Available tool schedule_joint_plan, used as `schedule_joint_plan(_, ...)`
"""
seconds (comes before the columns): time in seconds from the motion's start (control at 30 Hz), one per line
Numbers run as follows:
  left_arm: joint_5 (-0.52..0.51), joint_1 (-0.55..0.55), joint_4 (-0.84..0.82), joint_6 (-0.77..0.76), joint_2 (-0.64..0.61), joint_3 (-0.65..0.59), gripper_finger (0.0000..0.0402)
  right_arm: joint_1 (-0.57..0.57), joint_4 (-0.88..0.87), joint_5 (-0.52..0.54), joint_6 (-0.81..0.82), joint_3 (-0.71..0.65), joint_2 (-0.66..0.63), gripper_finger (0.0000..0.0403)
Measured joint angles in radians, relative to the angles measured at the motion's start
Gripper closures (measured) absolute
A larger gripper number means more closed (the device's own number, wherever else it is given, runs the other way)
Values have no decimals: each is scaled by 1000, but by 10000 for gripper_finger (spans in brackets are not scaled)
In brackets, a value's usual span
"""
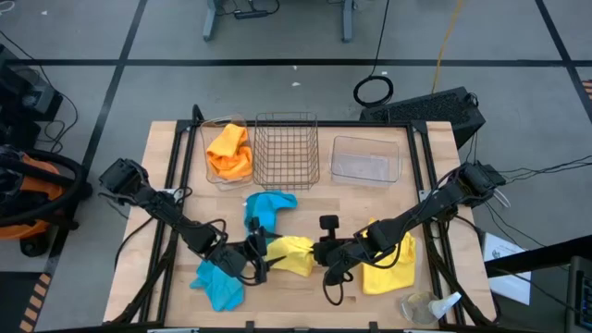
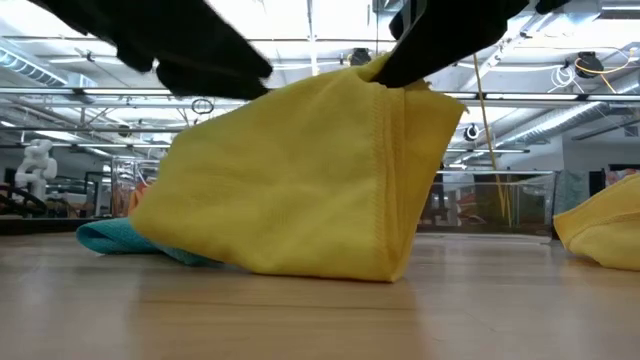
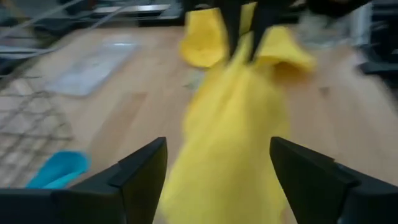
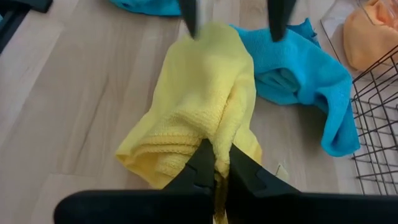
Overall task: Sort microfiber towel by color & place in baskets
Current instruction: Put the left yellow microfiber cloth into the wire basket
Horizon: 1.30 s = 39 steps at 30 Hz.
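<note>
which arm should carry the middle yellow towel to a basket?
Right. The right gripper is shut on the yellow towel; the left gripper stands open at its other end, holding nothing. The empty clear tub also lies on the right arm's side.

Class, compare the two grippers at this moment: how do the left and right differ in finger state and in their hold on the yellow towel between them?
The left gripper stands open, its fingers spread either side of the yellow towel without pinching it; the right gripper is shut on the yellow towel's edge. The left gripper comes in from the blue-towel side, the right gripper from the side of the other yellow towel. Both are low over the table's front, meeting at one cloth.
</note>
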Motion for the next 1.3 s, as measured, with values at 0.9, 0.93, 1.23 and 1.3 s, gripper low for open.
schedule_joint_plan(0.9, 208, 119, 149, 255, 89, 4, 356, 10, -64, 84, 81, 2, -11, 336)
schedule_joint_plan(0.93, 209, 119, 147, 255, 86, 4, 378, 14, -85, 85, 95, 2, -17, 320)
schedule_joint_plan(1.23, 197, 130, 146, 256, 32, 4, 386, 85, -231, 178, 210, 2, -115, 173)
schedule_joint_plan(1.3, 193, 144, 144, 254, 20, 4, 387, 121, -197, 248, 186, 2, -132, 151)
